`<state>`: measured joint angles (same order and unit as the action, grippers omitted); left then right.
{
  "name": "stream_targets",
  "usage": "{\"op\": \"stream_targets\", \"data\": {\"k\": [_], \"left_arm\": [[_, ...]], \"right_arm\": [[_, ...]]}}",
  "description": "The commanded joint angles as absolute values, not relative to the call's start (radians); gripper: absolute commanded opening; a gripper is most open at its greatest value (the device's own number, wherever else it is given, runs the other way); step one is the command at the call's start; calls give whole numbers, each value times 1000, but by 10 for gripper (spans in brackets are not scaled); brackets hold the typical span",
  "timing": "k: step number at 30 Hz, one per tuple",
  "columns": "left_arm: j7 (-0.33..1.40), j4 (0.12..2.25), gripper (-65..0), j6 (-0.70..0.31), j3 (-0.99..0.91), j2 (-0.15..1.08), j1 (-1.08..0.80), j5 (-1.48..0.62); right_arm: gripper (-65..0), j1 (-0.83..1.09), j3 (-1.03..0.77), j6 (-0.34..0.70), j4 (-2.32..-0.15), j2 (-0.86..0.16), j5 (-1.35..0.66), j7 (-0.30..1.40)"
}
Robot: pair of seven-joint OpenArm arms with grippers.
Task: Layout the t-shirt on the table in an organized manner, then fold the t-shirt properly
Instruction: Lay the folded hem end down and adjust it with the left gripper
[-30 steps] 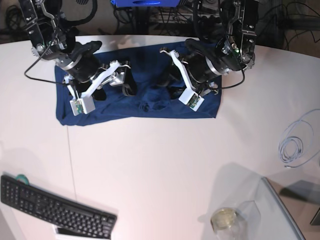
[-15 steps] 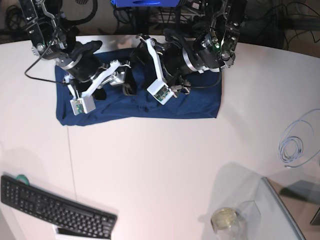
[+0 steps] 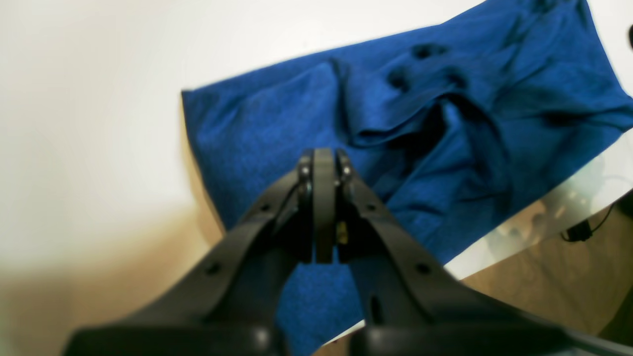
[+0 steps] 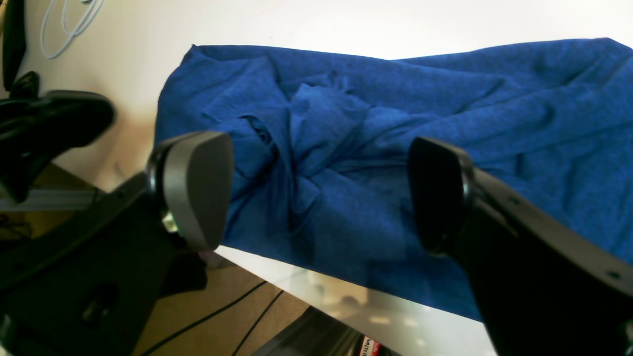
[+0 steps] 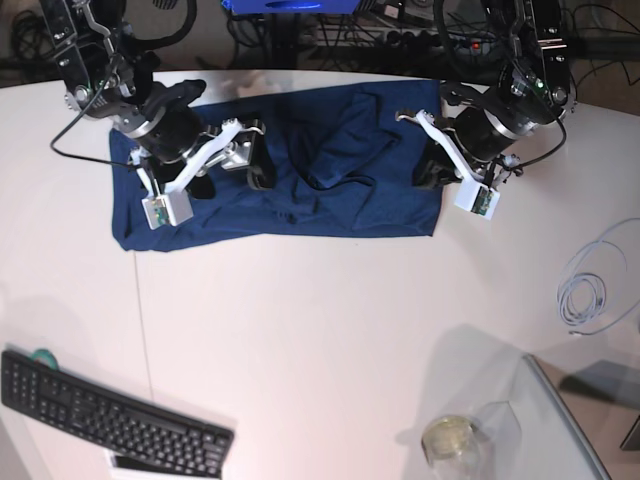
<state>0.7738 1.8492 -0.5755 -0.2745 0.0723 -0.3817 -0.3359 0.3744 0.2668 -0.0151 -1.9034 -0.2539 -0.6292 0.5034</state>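
Jaws hide t-shirt (image 4: 376, 148) folds — partly.

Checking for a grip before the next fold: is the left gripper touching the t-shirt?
Apart. In the left wrist view the left gripper is shut on nothing, with the t-shirt spread on the table beneath it.

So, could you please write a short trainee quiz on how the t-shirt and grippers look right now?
1. True or false: the left gripper is shut, with no cloth between its fingertips.
2. The right gripper is: A) shut on the t-shirt; B) open above it; C) out of view.
3. Fill in: the t-shirt lies on the table, rumpled and folded over across its ____.

Key: 1 true; 2 B; 3 middle.
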Motion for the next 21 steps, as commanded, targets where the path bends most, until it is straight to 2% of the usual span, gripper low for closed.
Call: {"op": "stream_targets", "data": {"k": [1,6,21], "left_arm": [[748,1857,-650,-582,-277,74,-377,-349],[745,1778,-650,-529,-248,59,-335,-252],[743,1635,-650,-524,-16,53,-280,-239]], "right_arm": [[-134,367,266,-4,-1923,-259,-639,483],[-134,369,266,-4,-1923,-259,-639,483],[-134,381,265,-4,-1923,-259,-639,483]]}}
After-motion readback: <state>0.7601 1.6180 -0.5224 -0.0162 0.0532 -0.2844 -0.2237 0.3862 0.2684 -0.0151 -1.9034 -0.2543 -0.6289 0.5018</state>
